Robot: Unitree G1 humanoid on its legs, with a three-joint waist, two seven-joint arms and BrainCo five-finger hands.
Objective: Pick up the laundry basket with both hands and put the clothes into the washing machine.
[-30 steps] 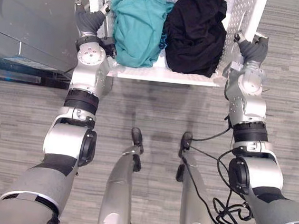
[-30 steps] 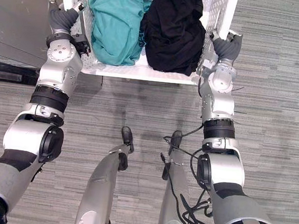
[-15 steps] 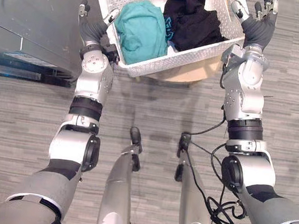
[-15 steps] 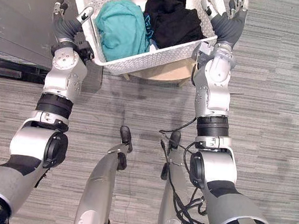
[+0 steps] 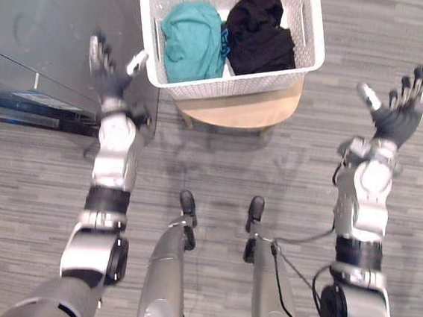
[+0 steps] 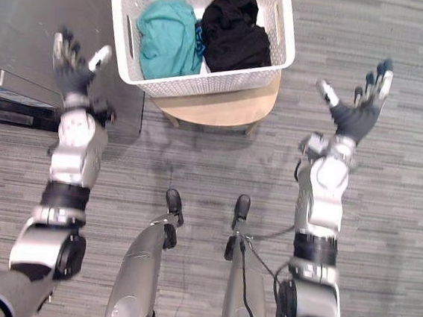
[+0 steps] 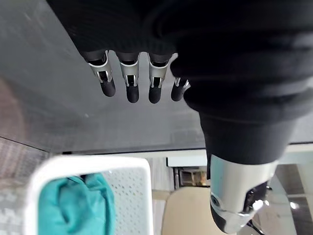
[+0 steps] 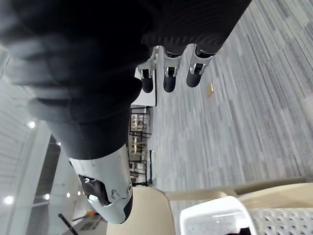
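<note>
Flooring (image 5: 225, 167) of grey strips was spread under everything, and a large grey appliance, taken to be the washing machine (image 5: 38, 14), was set at the robot's left. The white perforated laundry basket (image 5: 241, 85) was found resting on a wooden chair (image 5: 238, 110) straight ahead, just beside the machine. A teal garment (image 5: 189, 40) was packed in its left half and a black garment (image 5: 259, 39) in its right. The left hand (image 5: 108, 77) was raised near the basket's left end but apart from it. The right hand (image 5: 397, 115) was raised well apart from the right end. On both, the fingers were spread wide and nothing was held.

Trouble could be expected from that uneven spacing. If the nearer hand were brought in first, the basket, which appeared to overhang the chair, might be shoved or tipped off it and the loosely piled clothes spilled. A grip missed at one end would likely have the same effect.

The basket's mouth was turned upward. Its long axis was laid across the robot's front, slightly skewed, with the left end nearer the robot and a handle slot in each short end wall.
</note>
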